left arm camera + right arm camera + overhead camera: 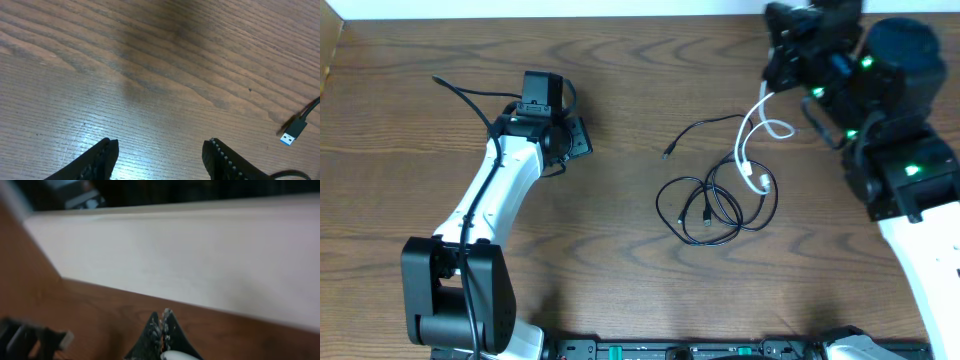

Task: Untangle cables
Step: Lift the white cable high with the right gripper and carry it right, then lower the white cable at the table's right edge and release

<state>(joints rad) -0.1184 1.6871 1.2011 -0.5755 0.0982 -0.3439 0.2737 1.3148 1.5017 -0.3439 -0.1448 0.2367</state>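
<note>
The black cable [708, 208] lies coiled in loops on the wooden table, right of centre, with one plug end [667, 153] stretched out to the upper left. The white cable [748, 150] runs from those loops up to my right gripper [772, 86], which is shut on its upper end at the far right. In the right wrist view the shut jaws [162, 317] pinch a white piece [173, 356]. My left gripper [577, 140] is open and empty over bare table, left of the cables. In the left wrist view its fingers [161, 147] are wide apart, with a black USB plug [293, 132] at the right edge.
The table's far edge and a pale wall [200, 255] lie just beyond my right gripper. A thicker black wire of the left arm [470, 95] loops over the table at the upper left. The arm bases stand along the front edge.
</note>
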